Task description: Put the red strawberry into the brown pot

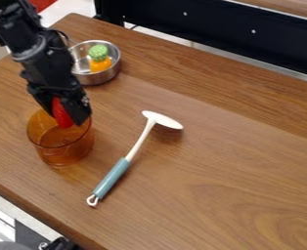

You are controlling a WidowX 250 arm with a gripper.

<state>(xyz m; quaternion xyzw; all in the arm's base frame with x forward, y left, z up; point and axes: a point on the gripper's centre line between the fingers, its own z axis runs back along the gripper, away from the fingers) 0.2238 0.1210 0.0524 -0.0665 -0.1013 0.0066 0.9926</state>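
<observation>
Wood-grained surface on the desk (228,166), with a dark panel (215,36) beyond the far edge. On the left of the desk, an end effector (63,116) closed around the red strawberry (60,111), with a finger at either side. Hangs over the mouth of the brown, see-through pot (64,155), toward its far side. With the strawberry gripped and brought over the pot, most of the task done, by the look of it. Left to do: lower a little if need be, let go, and draw clear. Not yet released into the pot. Hard to say from this angle, above the rim or slightly inside.

In the grip, long axis of the strawberry steep, close to upright but leaning: upper end toward the far left, lower end pointing down and slightly right, into the opening. Impossible to tell tip from leafy end with any certainty.

Farther out, beyond the pot and a little right, a metal bowl (108,76) with an orange-and-green thing (100,57) inside. Right of the pot, a long utensil (110,179) lying slantwise, with blue-grey handle toward the near left and white head toward the far right.
</observation>
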